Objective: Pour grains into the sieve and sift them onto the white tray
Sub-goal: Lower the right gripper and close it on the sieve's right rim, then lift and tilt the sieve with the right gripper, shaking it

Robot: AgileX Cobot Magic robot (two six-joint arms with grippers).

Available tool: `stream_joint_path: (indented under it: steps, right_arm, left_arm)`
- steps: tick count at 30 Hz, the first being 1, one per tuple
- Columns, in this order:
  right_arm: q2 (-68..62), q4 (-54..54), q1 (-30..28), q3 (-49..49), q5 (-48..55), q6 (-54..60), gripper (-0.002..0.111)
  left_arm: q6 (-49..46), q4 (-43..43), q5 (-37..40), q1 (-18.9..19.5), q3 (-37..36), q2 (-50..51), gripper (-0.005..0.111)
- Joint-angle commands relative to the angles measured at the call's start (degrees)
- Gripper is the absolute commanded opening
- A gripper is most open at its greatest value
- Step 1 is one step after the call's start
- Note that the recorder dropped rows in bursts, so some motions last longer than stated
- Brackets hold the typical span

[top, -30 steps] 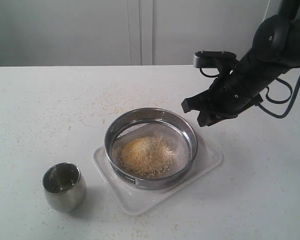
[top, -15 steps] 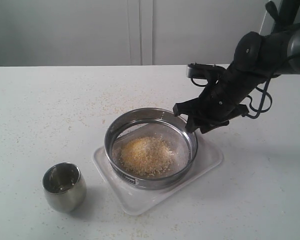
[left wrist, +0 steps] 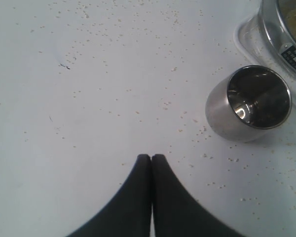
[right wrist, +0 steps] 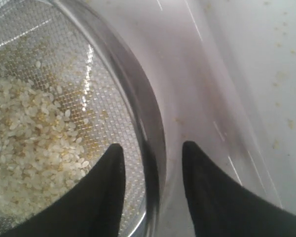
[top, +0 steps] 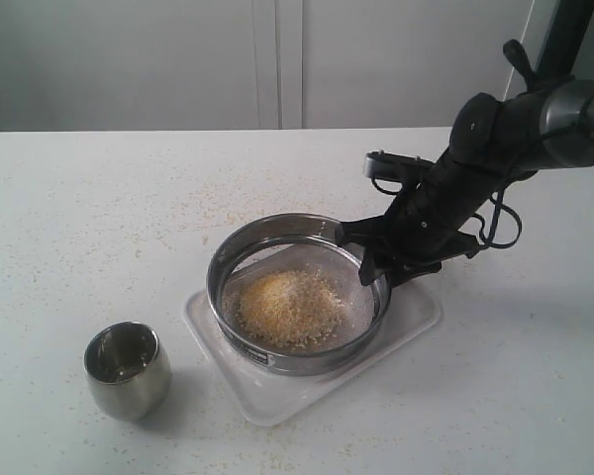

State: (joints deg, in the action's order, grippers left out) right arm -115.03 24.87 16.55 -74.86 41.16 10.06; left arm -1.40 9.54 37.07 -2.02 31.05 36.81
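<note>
Grains, that yellow-orange meal mixed with pale rice-like kernels (top: pixel 287 307), where are they sitting?

— They are lying heaped on the mesh of the wide round steel sieve (top: pixel 307 362), which is resting inside the flat white rectangular tray (top: pixel 277 401) on the white tabletop (top: pixel 99 218).

And the black right claw (top: pixel 356 252)?

— It is straddling the sieve's rim with its jaws standing wide, one finger over the mesh and one outside over the tray, gripping nothing.

Is anything standing in its way?

— Only that rim. The small shiny steel cup (top: pixel 127 368) is standing upright, apart from the tray. Loose specks (top: pixel 213 198) are dotting the tabletop. The left claw (left wrist: pixel 151 157) is hanging near the cup, fingers pressed together, holding nothing.
</note>
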Motion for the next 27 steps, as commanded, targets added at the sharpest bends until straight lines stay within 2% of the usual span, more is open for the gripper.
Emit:
stream_joint_path:
  steps: [1,12,27]
  right_arm:
    - [-0.8,0.7,0.0,-0.5,-1.1,-0.5,0.033]
    - [-1.3,0.7,0.0,-0.5,-1.9,-3.1,0.000]
    - [-1.3,0.7,0.0,-0.5,-1.7,-5.5,0.000]
  left_arm:
    - [-0.1,0.2,0.5,0.2,-0.4,-0.4,0.000]
    - [-0.1,0.2,0.5,0.2,-0.4,-0.4,0.000]
    - [-0.1,0.2,0.5,0.2,-0.4,-0.4,0.000]
